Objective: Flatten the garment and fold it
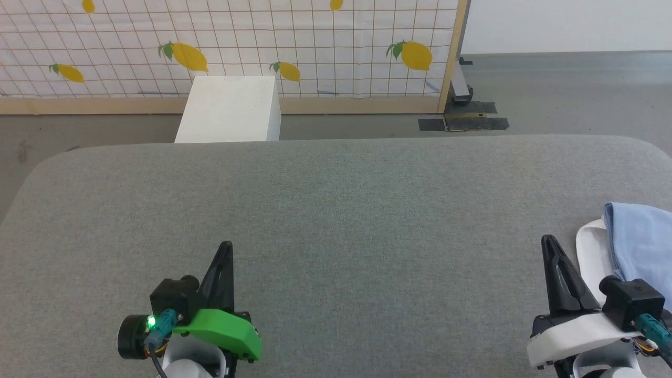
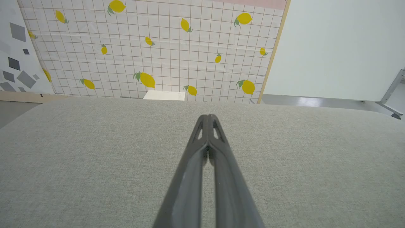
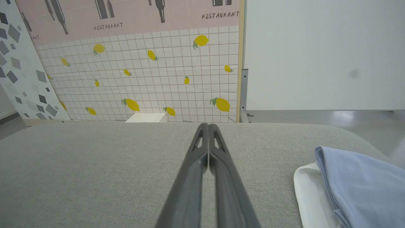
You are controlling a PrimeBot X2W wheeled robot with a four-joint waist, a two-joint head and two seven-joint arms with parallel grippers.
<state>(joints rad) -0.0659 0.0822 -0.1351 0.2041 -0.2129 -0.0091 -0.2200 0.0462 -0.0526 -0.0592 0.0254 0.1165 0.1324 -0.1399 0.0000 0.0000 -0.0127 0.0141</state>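
Soft matt cloth garment [image 1: 641,239] on a coarse-woven, apparently fabric-covered table [image 1: 336,210].

grey fabric tabletop [image 1: 336,210] lies open across left, centre & far side, w/ room to pass btwn left gripper [image 1: 226,245] & right gripper [image 1: 547,239], each w/ fingers pressed together. obstacle on top: light blue garment [image 1: 640,247], bunched at right edge on a white underlay [image 1: 588,257], just beside right gripper. white box [image 1: 231,107] & lemon-print screen [image 1: 315,47] stand beyond far edge.
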